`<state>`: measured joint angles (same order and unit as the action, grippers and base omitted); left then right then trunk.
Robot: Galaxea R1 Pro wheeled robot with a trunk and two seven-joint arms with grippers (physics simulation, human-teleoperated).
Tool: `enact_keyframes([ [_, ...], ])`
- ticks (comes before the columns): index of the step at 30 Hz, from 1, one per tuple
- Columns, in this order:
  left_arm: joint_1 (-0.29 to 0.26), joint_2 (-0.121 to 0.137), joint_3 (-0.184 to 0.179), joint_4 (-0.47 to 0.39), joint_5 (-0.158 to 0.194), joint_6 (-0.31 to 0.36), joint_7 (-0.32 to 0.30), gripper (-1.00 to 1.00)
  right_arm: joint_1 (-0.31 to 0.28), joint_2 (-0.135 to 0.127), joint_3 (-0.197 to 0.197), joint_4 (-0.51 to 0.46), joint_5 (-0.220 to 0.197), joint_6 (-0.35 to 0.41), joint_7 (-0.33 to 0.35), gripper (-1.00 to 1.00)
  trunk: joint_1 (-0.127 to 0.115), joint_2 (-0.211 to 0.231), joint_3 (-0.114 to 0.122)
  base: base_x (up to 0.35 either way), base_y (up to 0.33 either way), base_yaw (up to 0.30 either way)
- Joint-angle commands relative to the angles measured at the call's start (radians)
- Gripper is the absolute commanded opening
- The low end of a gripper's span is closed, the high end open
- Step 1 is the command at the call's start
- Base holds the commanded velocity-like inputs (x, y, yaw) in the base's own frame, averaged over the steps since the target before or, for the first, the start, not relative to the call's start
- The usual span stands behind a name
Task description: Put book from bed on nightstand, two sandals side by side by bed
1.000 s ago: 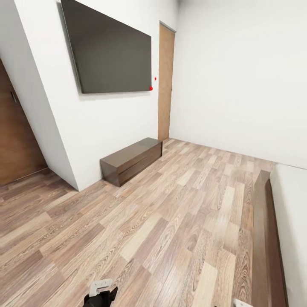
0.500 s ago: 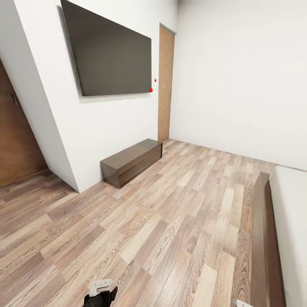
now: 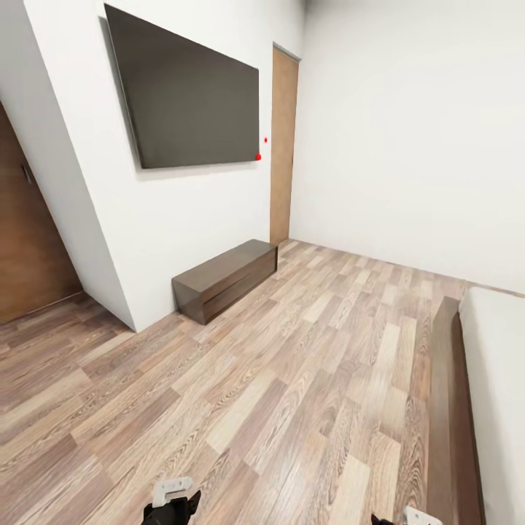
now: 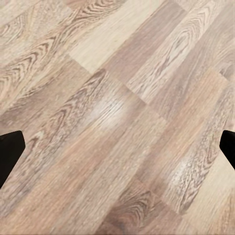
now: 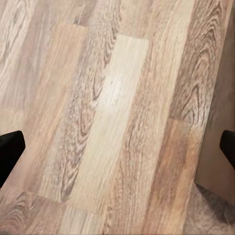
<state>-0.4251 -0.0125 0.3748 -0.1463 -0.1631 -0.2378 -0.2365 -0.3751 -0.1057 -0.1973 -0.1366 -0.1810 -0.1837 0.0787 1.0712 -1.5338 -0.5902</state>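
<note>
At the far left of your head view stood a brown wooden door (image 3: 29,233), partly cut off by a white wall corner (image 3: 80,182). On that wall hung a large dark screen (image 3: 186,98) with two small red dots (image 3: 259,155) by its lower corner. Below it, on the floor against the wall, sat a long, low, dark-brown dresser (image 3: 226,275). Further along was a second, lighter wooden door (image 3: 283,142), set where this wall met the plain white back wall (image 3: 415,131). Wood-plank flooring (image 3: 292,379) ran through the middle of the room.

At the bottom edge of your head view, your left hand (image 3: 172,503) showed just its top, a pale bracket on a dark body. In the left wrist view, its two dark fingertips (image 4: 10,154) sat at opposite edges with bare floor planks (image 4: 117,117) between them, so the hand was spread wide and held nothing.

Your right hand (image 3: 415,518) barely peeked in at the bottom edge, close to the bed frame. Its wrist view told the same story: fingertips (image 5: 10,152) far apart, nothing gripped, floor planks (image 5: 112,112) beneath.

The bed (image 3: 456,408) lay at the right edge of your head view, with its dark wood rail alongside the pale mattress (image 3: 503,394).
</note>
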Motion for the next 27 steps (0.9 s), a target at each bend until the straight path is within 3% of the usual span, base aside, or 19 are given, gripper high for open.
enact_keyframes([
  [1, -0.001, 0.0, 0.009, 0.0, -0.01, -0.003, -0.003, 1.0, -0.001, 0.0, -0.004, 0.002, -0.01, -0.009, 0.008, 1.0, -0.004, 0.007, 0.002, 0.0, 0.0, 0.0],
  [27, -0.001, 0.0, 0.01, -0.001, -0.01, -0.003, -0.003, 1.0, -0.001, 0.0, -0.004, 0.002, -0.01, -0.031, 0.009, 1.0, -0.104, 0.189, 0.084, 0.0, 0.0, 0.0],
])
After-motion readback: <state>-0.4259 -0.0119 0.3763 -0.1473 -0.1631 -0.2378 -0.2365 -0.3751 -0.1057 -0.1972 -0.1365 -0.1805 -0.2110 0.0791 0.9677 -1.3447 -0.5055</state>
